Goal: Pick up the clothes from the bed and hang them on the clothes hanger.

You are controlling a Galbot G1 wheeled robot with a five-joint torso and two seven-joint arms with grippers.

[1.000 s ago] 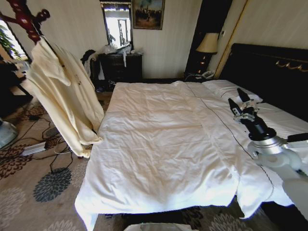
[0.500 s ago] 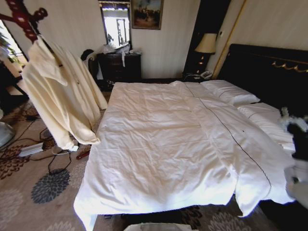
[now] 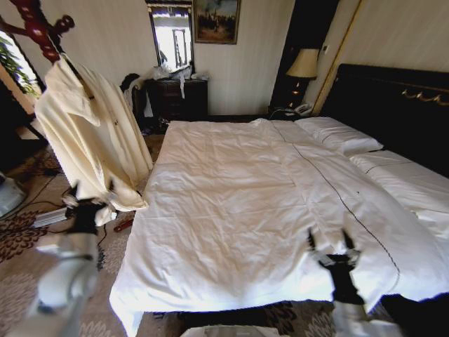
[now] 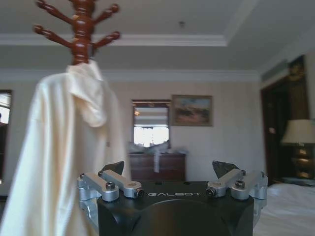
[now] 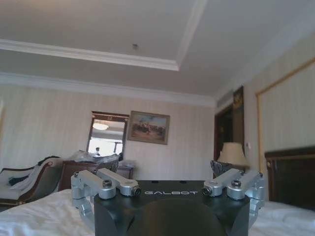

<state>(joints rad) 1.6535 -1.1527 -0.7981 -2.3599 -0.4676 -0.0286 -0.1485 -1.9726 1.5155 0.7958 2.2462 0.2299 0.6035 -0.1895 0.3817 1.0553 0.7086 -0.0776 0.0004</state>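
The clothes (image 3: 91, 144), a pale cream garment, hang from the top of a red-brown coat stand (image 3: 38, 31) left of the bed (image 3: 238, 210). The left wrist view shows the clothes (image 4: 64, 157) draped below the stand's pegs (image 4: 81, 29). The clothes hanger is hidden under the fabric. My left gripper (image 3: 90, 195) is low at the left, just in front of the garment's hem, and open (image 4: 169, 169) with nothing in it. Over the bed's near right edge my right gripper (image 3: 328, 242) points upward, open (image 5: 165, 167) and empty.
A dark dresser (image 3: 175, 95) with clutter stands against the far wall, with a lamp (image 3: 303, 63) beside the black headboard (image 3: 393, 105). Cables and small items (image 3: 52, 214) lie on the patterned carpet by the stand. White pillows (image 3: 337, 137) sit at the bed's head.
The right arm dropped from the right side of the bed to its near edge. The left arm has come into view at the lower left. The garment swayed slightly.
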